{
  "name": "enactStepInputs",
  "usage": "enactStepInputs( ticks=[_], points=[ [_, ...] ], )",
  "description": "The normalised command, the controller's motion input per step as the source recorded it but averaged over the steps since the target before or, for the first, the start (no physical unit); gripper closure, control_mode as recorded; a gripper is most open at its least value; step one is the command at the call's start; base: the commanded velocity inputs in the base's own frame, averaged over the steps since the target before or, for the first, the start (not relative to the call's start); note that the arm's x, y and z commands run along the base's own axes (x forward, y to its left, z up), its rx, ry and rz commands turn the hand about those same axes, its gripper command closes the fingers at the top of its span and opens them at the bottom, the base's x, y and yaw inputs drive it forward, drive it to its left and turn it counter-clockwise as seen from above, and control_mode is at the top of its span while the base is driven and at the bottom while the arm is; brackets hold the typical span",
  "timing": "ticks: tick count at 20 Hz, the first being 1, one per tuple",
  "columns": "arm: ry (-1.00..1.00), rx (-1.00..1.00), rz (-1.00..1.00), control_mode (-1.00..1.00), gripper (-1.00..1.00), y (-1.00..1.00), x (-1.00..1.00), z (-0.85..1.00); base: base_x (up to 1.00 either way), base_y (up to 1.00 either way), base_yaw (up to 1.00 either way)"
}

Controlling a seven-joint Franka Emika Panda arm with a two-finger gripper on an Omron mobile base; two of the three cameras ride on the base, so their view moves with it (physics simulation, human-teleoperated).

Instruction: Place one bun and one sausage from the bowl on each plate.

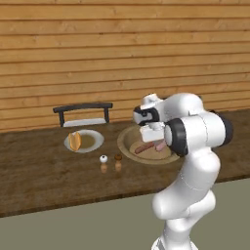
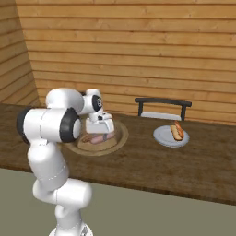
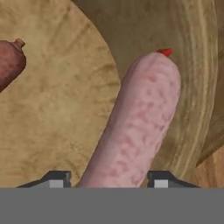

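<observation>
In the hand view a pale pink sausage [image 3: 140, 118] lies in the wooden bowl [image 3: 57, 109], and my gripper [image 3: 108, 179] is open around it, one fingertip on each side. A darker brown sausage [image 3: 8, 63] lies apart at the left. From the left base view my gripper [image 1: 154, 140] reaches down into the bowl [image 1: 128, 141], where two sausages [image 1: 145, 148] lie. A plate [image 1: 93, 141] left of the bowl carries a bun [image 1: 74, 141]. In the right base view my gripper [image 2: 102, 133] is down in the bowl [image 2: 120, 134], and a plate [image 2: 163, 137] holds a bun.
Two small shakers [image 1: 103, 159] [image 1: 118, 158] stand on the dark wooden counter [image 1: 39, 176] between plate and bowl, toward the front. A dark chair [image 1: 83, 114] stands behind the plate against the plank wall. The counter's front edge runs just before my base.
</observation>
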Motion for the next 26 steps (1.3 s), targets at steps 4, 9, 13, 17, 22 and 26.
enactStepInputs(
  ticks=[4, 9, 13, 17, 22, 26],
  points=[
    [-0.19, 0.03, 0.10, -1.00, 1.00, -0.38, 0.30, 0.81, 0.00, 0.00, 0.00],
    [-0.35, 0.12, 0.53, -1.00, 1.00, -0.99, 0.03, 0.36, 0.00, 0.00, 0.00],
    [-0.35, 0.12, 0.56, -1.00, 1.00, -1.00, 0.20, 0.01, 0.00, 0.00, 0.00],
    [-0.11, 0.11, 0.49, -1.00, 1.00, -0.98, 0.06, 0.05, 0.00, 0.00, 0.00],
    [0.17, 0.07, 0.38, -1.00, 1.00, -0.93, 0.38, 0.16, 0.00, 0.00, 0.00],
    [0.03, 0.07, 0.34, -1.00, 1.00, -0.56, 0.62, 0.03, 0.00, 0.00, 0.00]
  ],
)
